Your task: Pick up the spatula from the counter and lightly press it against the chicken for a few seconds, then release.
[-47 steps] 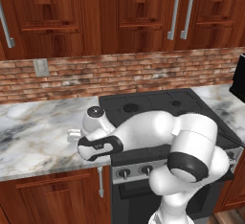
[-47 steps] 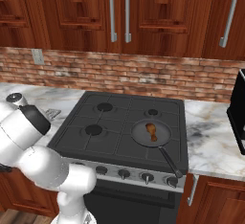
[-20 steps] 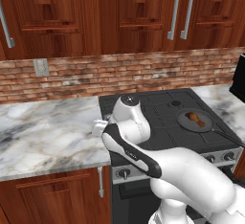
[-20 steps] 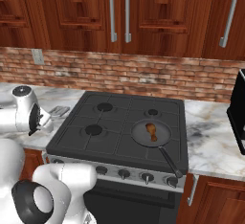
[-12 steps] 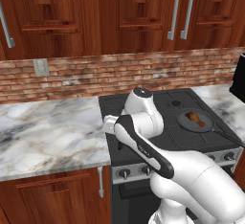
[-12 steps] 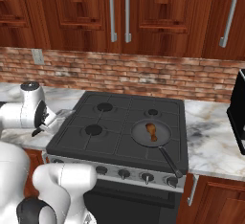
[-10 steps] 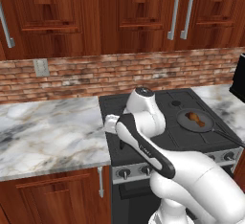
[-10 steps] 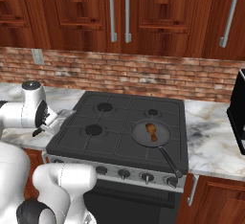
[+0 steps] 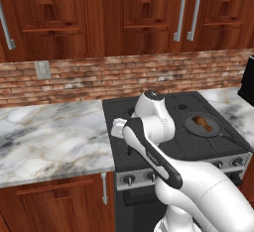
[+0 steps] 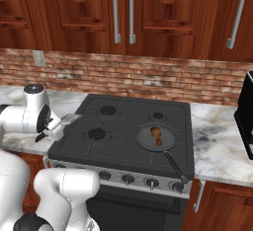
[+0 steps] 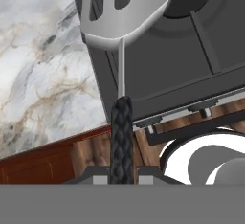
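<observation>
In the left base view, my arm curls over the front left part of the stove (image 9: 196,149). The pale blade of the spatula (image 9: 118,127) pokes out on the arm's left side, just above the stove's left edge where it meets the marble bench (image 9: 49,132). Well to the right, the pan (image 9: 187,125) sits on a front burner with the chicken (image 9: 202,122) lying in it, its long handle running toward the stove's front right corner.

In the right base view, the spatula juts from the end of my arm. Its slotted blade hangs over the stove's left rim, tilted and lifted off the surface. The chicken lies in the middle of the pan, on the front right burner. It is well apart from the blade, with a front left burner (image 10: 97,134) between them.

In the hand view, my end effector (image 11: 122,174) is clamped on the spatula's black ribbed handle, which rises straight up between the two tips. A thin metal shaft leads from the handle to the grey slotted blade at the top. Beneath the blade lie the stove's front left corner and a strip of marble bench beside it.
</observation>
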